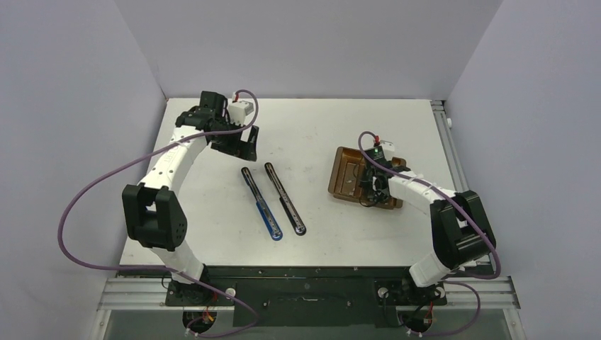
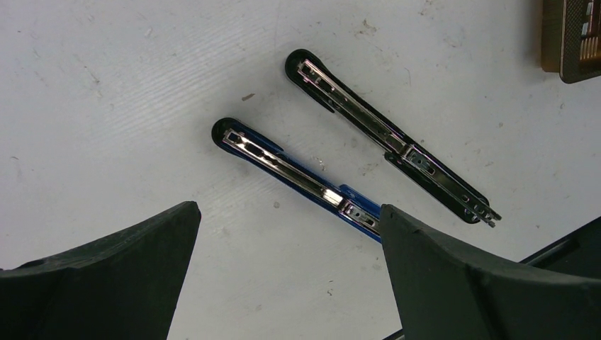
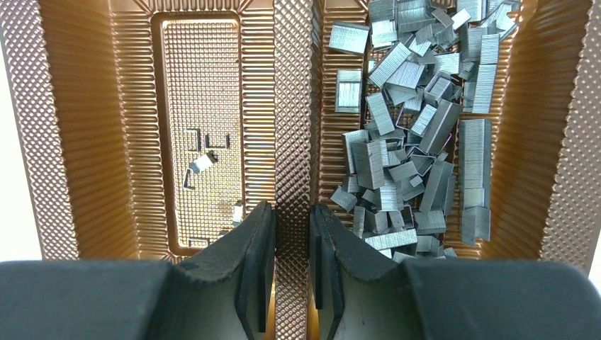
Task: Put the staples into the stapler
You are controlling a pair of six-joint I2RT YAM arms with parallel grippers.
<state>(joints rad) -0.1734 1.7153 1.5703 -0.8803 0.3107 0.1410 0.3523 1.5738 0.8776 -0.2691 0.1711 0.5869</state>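
Staples (image 3: pixel 404 142) lie in a loose grey heap of short strips in one compartment of the brown tray (image 3: pixel 574 142), the one on the right in my right wrist view. The other compartment holds only a few stray bits on its floor. The tray sits on the right side of the desk (image 1: pixel 319 127), well apart from both staplers.

My right tool (image 3: pixel 292 212) is down over the tray and closed narrow on the middle ridge (image 3: pixel 292 106) that splits the two compartments. One of its fingers (image 3: pixel 255 241) stands on each side of that ridge, with the ridge filling the slim gap between them. No staple is in its grip; the heap lies just beside the finger on that side.

My left tool (image 2: pixel 288 209) hangs above the far left part of the desk with its jaws spread wide and nothing between them. Its camera looks down on the two staplers, which lie near the middle of the desk. The blue stapler (image 2: pixel 298 175) and the black stapler (image 2: pixel 397 144) are both opened out flat, with their shiny metal channels facing up. They lie side by side, roughly parallel, close but not touching, the blue one nearer the left arm. I see no staples on the desk around them.
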